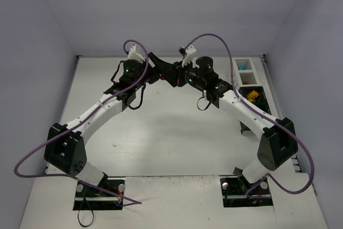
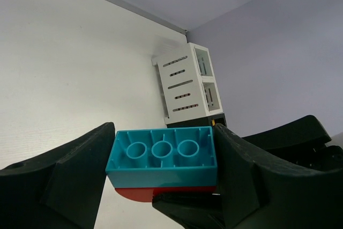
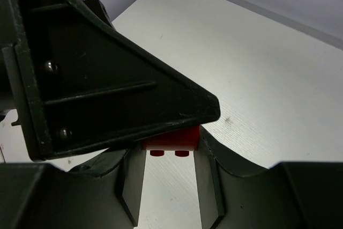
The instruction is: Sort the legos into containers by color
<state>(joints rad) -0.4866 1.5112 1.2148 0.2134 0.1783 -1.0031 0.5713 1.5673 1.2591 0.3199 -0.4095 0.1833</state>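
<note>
Both arms meet above the far middle of the table. My left gripper (image 2: 163, 144) is still part open around a cyan lego (image 2: 161, 172), seen from its hollow underside, both fingers against its ends. A red lego (image 2: 138, 193) sits against the cyan one's lower face. My right gripper (image 3: 170, 151) is shut on that red lego (image 3: 171, 138), whose studs point toward the camera; the left gripper's black body covers its top. From above, the left gripper (image 1: 162, 67) and right gripper (image 1: 174, 76) touch tip to tip. The containers (image 1: 247, 79) stand at the far right.
The row starts with white slatted containers (image 2: 185, 84), then a black one (image 2: 195, 122). A black bin (image 1: 262, 88) holds yellow and orange legos (image 1: 253, 96). Purple cables loop over both arms. Walls close in the table at the back and sides.
</note>
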